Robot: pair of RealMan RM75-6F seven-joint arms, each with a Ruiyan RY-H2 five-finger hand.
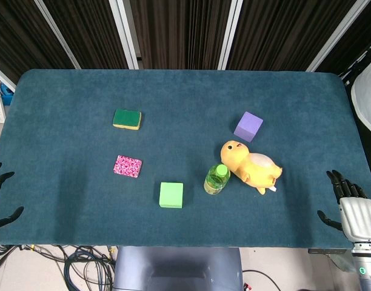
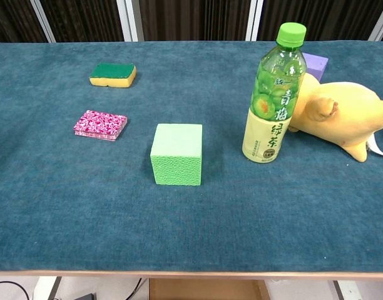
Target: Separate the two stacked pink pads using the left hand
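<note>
Left hand [image 1: 0,197] at the table's [image 1: 64,109] left edge, mostly out of frame; dark fingers apart, holding nothing.

Pads [image 1: 127,165]: 2 thin squares, pink with a busy white-and-dark pattern, stacked flat with edges nearly flush, the lower one peeking out slightly in the chest view [image 2: 101,124]. Left-centre of the table, alone, well apart from either hand.

Sponge [image 1: 127,119], green over yellow, behind the pads. Green cube [image 1: 171,194] to their right, nearer the front edge.

Bottle [image 1: 216,179] upright, green cap on, green-tea label, pale liquid inside. Yellow plush [image 1: 252,167] lies touching it. Purple block [image 1: 248,126] behind.

Right hand [image 1: 349,203] at the right edge, fingers spread, empty.
</note>
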